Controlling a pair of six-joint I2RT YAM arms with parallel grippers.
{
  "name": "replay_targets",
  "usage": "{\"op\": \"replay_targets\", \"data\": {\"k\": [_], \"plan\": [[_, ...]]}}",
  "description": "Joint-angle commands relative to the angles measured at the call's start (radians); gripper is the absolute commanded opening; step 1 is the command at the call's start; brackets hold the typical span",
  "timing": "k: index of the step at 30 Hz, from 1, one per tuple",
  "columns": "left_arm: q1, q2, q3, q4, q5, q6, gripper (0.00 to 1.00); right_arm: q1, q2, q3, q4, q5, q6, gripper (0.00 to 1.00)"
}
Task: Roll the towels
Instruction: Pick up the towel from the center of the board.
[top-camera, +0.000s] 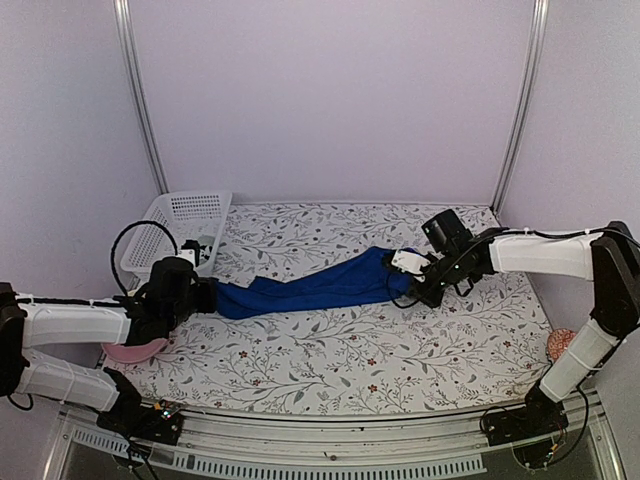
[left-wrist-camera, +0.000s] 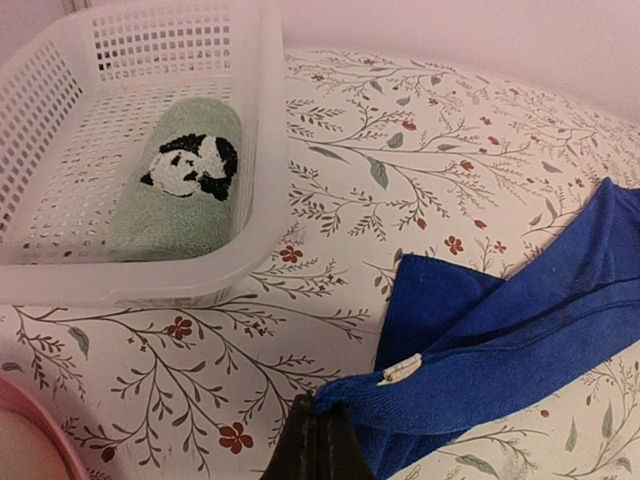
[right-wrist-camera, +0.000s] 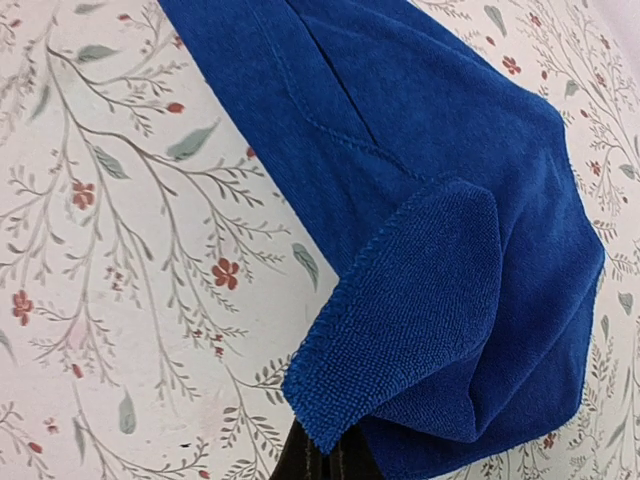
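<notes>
A long royal-blue towel (top-camera: 310, 285) lies stretched across the floral table between my two grippers. My left gripper (top-camera: 207, 296) is shut on its left corner, seen in the left wrist view (left-wrist-camera: 322, 432) near a small white tag (left-wrist-camera: 400, 370). My right gripper (top-camera: 412, 290) is shut on the right corner (right-wrist-camera: 400, 310), its jaws closed under the folded-over cloth (right-wrist-camera: 330, 455). A small sage-green towel (left-wrist-camera: 185, 180), rolled, with a black-and-white panda patch, lies inside the white basket (left-wrist-camera: 255, 150).
The white perforated basket (top-camera: 165, 222) stands at the back left. A pink dish (top-camera: 135, 352) sits under my left arm. An orange-patterned object (top-camera: 560, 343) lies at the right edge. Metal frame posts (top-camera: 140, 95) rise at the back corners.
</notes>
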Motion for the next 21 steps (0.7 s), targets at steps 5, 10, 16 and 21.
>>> {"op": "replay_targets", "data": {"k": [5, 10, 16, 21], "plan": [[-0.001, 0.022, 0.032, 0.012, 0.012, 0.016, 0.0, -0.198, 0.164, 0.211, -0.354, -0.364, 0.016, 0.04], [-0.001, 0.033, 0.037, 0.013, 0.021, 0.017, 0.0, -0.28, 0.287, 0.304, -0.396, -0.377, 0.03, 0.09], [-0.001, 0.043, 0.04, 0.013, 0.026, 0.018, 0.0, -0.318, 0.335, 0.38, -0.396, -0.367, 0.064, 0.33], [-0.001, 0.043, 0.04, 0.013, 0.028, 0.017, 0.0, -0.328, 0.338, 0.399, -0.396, -0.377, 0.064, 0.43]]}}
